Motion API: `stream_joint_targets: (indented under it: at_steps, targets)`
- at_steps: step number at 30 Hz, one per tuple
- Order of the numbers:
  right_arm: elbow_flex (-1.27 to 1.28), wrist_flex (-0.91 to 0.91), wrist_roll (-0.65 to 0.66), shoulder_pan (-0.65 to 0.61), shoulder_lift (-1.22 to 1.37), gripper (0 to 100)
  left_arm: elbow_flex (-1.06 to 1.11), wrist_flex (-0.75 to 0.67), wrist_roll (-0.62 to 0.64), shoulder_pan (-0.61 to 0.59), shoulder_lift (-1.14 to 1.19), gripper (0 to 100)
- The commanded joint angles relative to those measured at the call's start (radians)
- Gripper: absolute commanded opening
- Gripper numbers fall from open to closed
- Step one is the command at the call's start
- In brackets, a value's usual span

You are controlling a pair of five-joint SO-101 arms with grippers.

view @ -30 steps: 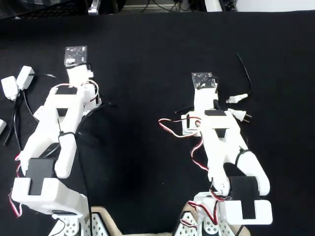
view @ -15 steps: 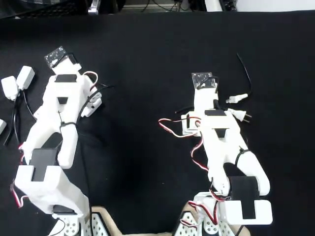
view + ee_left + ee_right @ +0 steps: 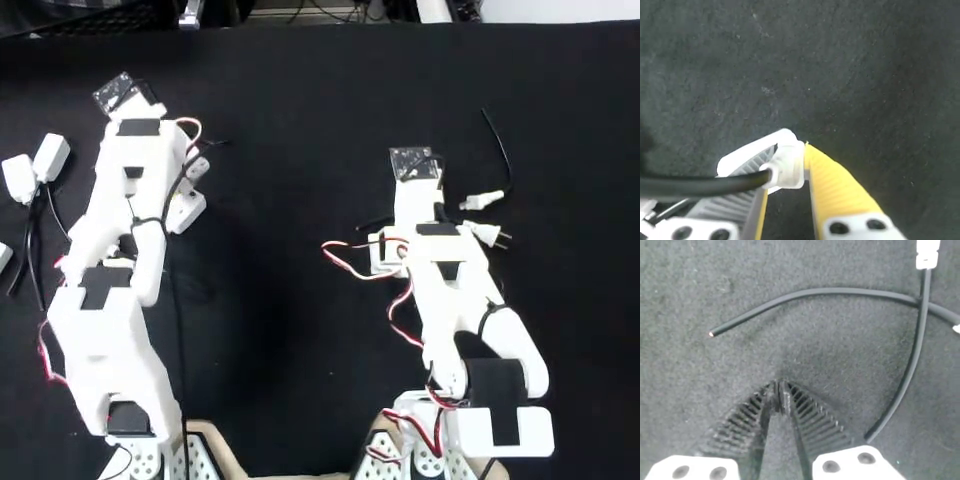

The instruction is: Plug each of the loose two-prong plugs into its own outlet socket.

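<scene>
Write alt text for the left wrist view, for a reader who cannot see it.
The left gripper is shut on a small white plug, and the plug's black cable runs off to one side. One finger carries a ribbed yellow pad. Black cloth covers the table beneath.

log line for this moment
left gripper: shut on white plug | right gripper: shut, empty | loose plugs: two, beside right gripper | outlet sockets: left of left gripper
</scene>
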Motion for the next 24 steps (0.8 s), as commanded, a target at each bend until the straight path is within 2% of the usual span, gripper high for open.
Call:
stream_joint_targets:
  at_steps: [1,4,10,19,24]
  targets:
    - [-0.012,-0.011,-0.008,-0.017,-0.004,1.1,-0.024,0.031,-0.005,-0.019,0.0,3]
    - [-0.012,-0.011,-0.008,-0.017,-0.004,1.1,-0.022,0.029,-0.009,-0.015,0.0,3]
    - [-0.012,-0.011,-0.008,-0.017,-0.01,1.1,-0.05,0.035,-0.114,0.041,-0.057,3]
    - [-0.01,-0.008,0.002,-0.021,-0.021,1.1,0.039,0.026,-0.118,0.288,-0.37,3]
    - [0.09,-0.032,0.13,-0.112,-0.165,1.1,0.079,0.026,-0.097,0.355,-0.494,3]
